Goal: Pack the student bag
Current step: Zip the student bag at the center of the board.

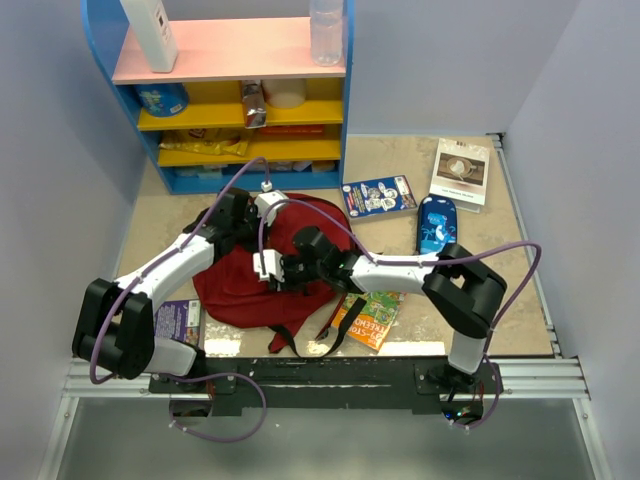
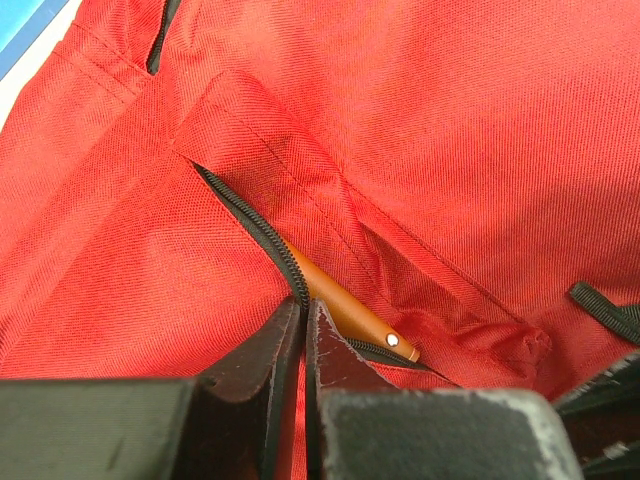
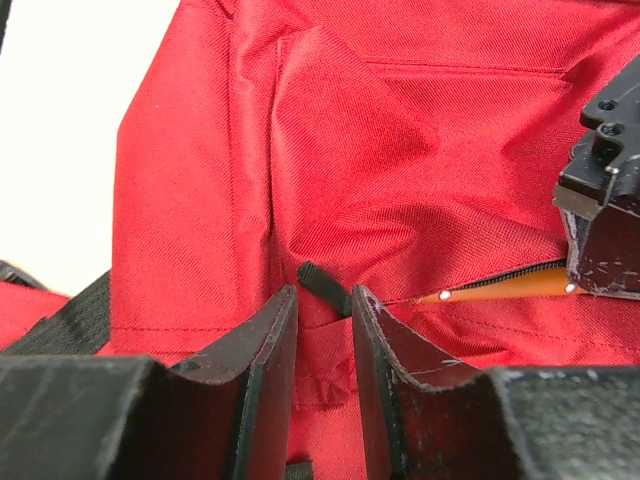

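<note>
Bag (image 1: 240, 298) between purple book (image 1: 180, 320) and orange book (image 1: 372, 320).

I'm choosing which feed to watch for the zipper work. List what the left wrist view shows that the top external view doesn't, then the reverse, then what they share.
Left wrist only: black zipper teeth along a pocket slit, an orange-brown handle with a metal rivet, and the left pincer nearly closed right at the zipper. Top external only: the left arm and right arm reaching over the student bag, the shelf, a blue pencil case and a blue book. Both: the bag's red fabric.
</note>
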You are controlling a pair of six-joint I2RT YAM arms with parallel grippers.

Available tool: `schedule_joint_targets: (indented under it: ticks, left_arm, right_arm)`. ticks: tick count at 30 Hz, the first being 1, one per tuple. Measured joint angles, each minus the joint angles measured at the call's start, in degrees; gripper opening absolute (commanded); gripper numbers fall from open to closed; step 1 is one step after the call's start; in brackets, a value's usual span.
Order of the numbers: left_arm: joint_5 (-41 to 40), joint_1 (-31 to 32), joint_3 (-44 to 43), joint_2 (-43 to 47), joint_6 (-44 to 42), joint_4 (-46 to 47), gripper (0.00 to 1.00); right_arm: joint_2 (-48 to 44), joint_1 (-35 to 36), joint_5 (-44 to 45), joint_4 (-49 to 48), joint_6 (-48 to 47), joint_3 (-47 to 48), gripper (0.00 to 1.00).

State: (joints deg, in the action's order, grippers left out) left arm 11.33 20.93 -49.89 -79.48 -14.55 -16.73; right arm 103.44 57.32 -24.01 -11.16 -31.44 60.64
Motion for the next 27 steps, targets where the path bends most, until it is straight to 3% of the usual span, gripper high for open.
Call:
schedule_joint_targets:
  ticks: [8, 27]
  left_arm:
    - [0.0, 0.0, 0.11, 0.09, 0.0, 0.04, 0.09]
    - [0.07, 0.0, 0.13, 0.11, -0.02, 0.04, 0.1]
  right_arm:
    - [3.48, -0.13, -1.22, -0.63, 0.7, 1.31, 0.3]
    - [4.2, -0.9, -2.14, -1.79, 2.75, 1.92, 0.17]
